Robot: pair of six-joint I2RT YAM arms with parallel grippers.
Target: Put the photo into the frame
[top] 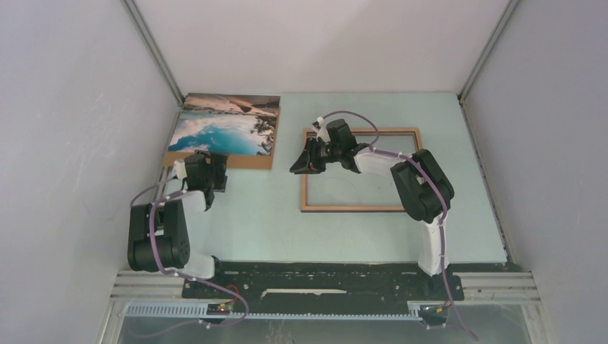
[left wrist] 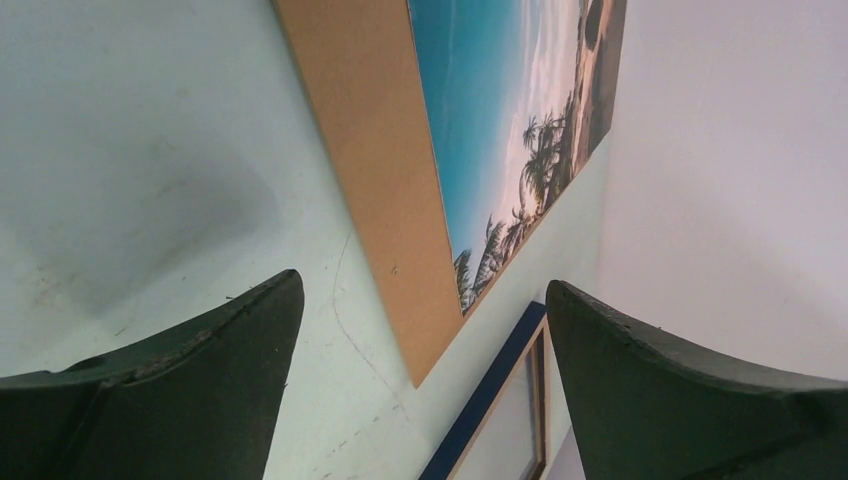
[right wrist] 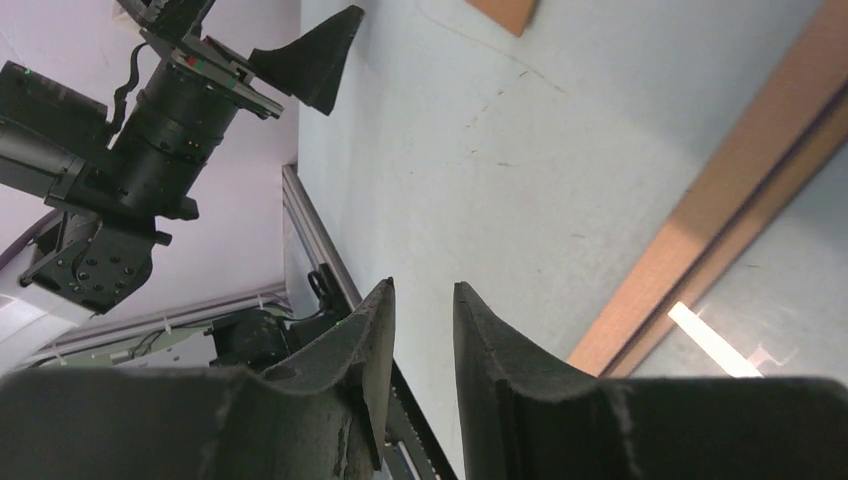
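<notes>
Two robot arms are working over a pale green worktop [top: 251, 222], where the photo [top: 228, 123] is lying face up in the far left corner. It is resting on a brown board [top: 215, 160] that is showing as a bare strip along its near edge. The frame [top: 358, 208] is lying flat, wood face up, well apart to the right, with nothing inside it.

The left claw [left wrist: 422, 282] is hovering just beside the board's near edge. Its jaws are spread as wide as they go and are holding nothing. The right claw [right wrist: 422, 285] is hanging over bare worktop just outside the frame's left rail. Its jaws are standing only slightly parted, with nothing between them.

The print is looking thin, light and floppy, and probably slick on its face. Lying flat on the board, it is offering no lip for a finger to get under. A corner or the near edge is appearing the likeliest place to pinch, perhaps after nudging the sheet out past the board. A hard squeeze or a one-sided lift is risking a crease. The frame is seeming stiff, but its clear pane is calling for a soft touch on the rails.
</notes>
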